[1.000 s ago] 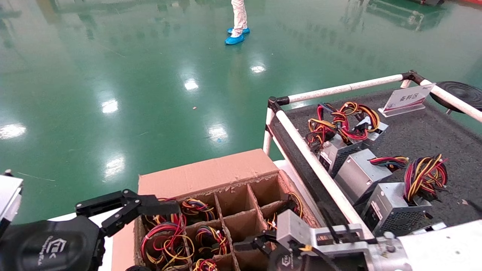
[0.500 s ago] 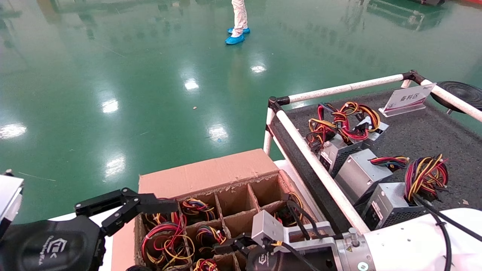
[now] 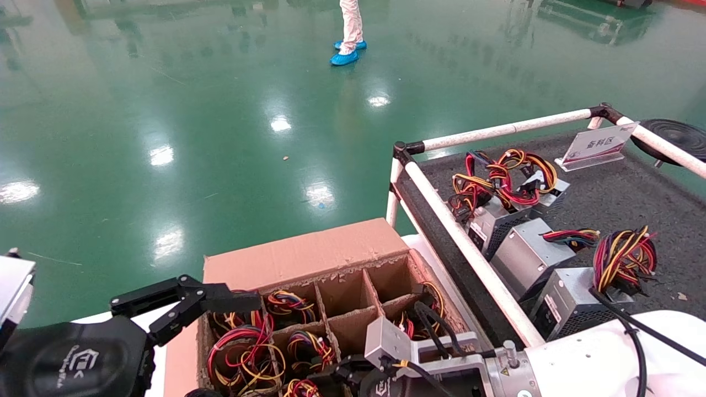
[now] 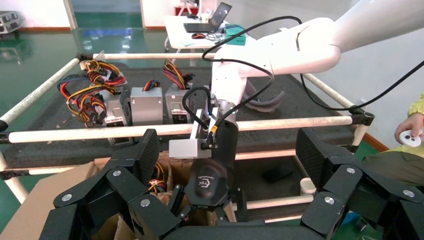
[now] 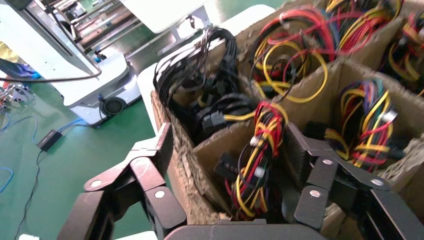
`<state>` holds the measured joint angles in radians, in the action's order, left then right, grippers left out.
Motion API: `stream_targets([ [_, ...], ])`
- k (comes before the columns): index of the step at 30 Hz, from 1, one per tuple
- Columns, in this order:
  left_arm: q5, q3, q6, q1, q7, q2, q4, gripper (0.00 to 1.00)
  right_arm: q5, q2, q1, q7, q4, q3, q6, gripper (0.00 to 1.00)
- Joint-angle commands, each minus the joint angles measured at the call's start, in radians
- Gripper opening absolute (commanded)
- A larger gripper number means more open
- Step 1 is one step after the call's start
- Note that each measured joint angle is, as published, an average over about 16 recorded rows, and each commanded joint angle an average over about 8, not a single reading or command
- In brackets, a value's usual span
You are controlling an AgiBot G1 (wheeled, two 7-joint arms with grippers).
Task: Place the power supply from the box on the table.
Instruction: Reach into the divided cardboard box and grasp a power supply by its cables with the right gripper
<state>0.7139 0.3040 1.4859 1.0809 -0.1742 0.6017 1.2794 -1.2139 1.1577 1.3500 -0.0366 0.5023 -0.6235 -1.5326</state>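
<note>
The brown cardboard box (image 3: pixel 309 253) with grid cells stands low in the middle of the head view. In its cells only wire bundles of the power supplies show. My right gripper (image 3: pixel 337 379) is open over the near cells. In the right wrist view it (image 5: pixel 230 145) straddles the box's ragged outer wall (image 5: pixel 182 172), one finger outside, the other inside a cell. A red, yellow and black wire bundle (image 5: pixel 257 150) of a power supply lies between the fingers, its metal body hidden. My left gripper (image 3: pixel 242 295) hangs open by the box's left side, holding nothing.
The dark grey table (image 3: pixel 618 204) with white tube rails (image 3: pixel 463 242) stands right of the box. At least four silver power supplies (image 3: pixel 524 256) with wire bundles lie on it near the rail, and a white sign (image 3: pixel 598 144) stands at the back. A person stands on the green floor (image 3: pixel 345 33).
My right arm has swung left from the table rail and come down over the box's near cells. The left arm has not moved.
</note>
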Motion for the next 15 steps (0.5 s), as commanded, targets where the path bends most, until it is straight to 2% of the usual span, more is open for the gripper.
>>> stream_targets([
  [1, 0.0, 0.0, 0.0, 0.0, 0.0, 0.0, 0.0, 1.0, -0.003, 0.003, 0.0, -0.004, -0.007, -0.003, 0.002, 0.0],
  [15, 0.0, 0.001, 0.0, 0.0, 0.0, 0.0, 0.0, 1.0, -0.006, 0.022, 0.004, -0.018, -0.057, -0.003, 0.029, 0.0],
])
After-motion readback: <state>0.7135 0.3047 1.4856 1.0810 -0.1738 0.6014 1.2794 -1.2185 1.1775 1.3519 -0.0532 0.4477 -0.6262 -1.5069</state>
